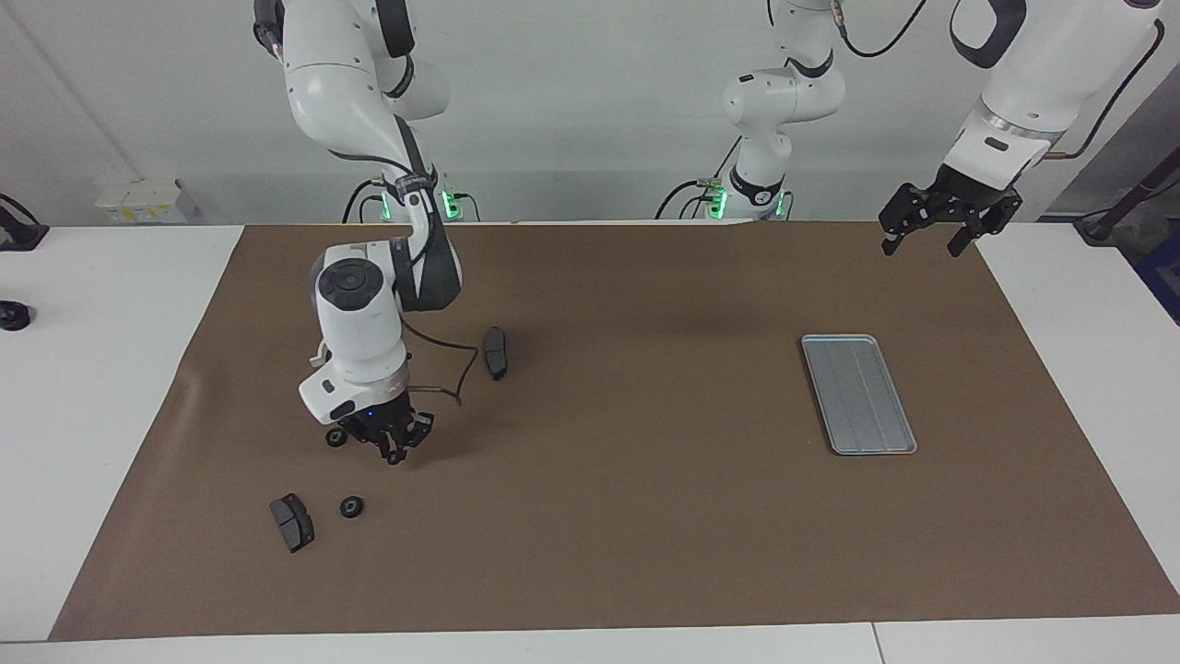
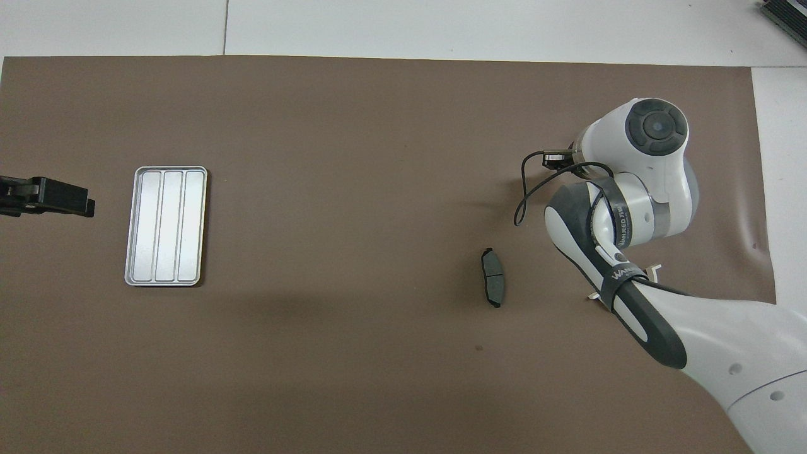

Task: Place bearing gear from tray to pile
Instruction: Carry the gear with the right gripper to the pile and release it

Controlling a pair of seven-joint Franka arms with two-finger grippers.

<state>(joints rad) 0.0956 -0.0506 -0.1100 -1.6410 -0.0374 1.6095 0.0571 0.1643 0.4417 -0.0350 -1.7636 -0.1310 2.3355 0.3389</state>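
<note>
pictured: right end effector (image 1: 395,454) low over the brown mat (image 1: 645,516) at the right arm's end of the table (image 1: 111,369), just beside one small black gear (image 1: 336,437) of the pile, fingertips pinched together. whether a gear sits between those tips: cannot tell, nothing dark clearly showing there in the facing view, and the arm's own bulk covering the spot in the overhead view. second gear (image 1: 351,506) of the pile farther from the robots, beside a dark brake pad (image 1: 292,522); another brake pad (image 1: 496,351) nearer the middle of the mat. white half-ring mostly hidden by the arm, only a sliver (image 2: 654,272) peeking out from above.

silver tray (image 1: 859,393) well apart at the left arm's end of the table, grooves bare, no gear visible in it. left end effector (image 1: 928,228) raised over the mat's corner near that end, fingers spread wide, holding nothing, waiting.

step in hand, by the look of it: delivery at the pile, end of the carry. next move likely calling for a short drop to the mat beside the two gears, a clean parting of the fingers, then a straight lift clear so as not to knock the nearby gear. worth watching: a round gear prone to rolling if let go from any height.
</note>
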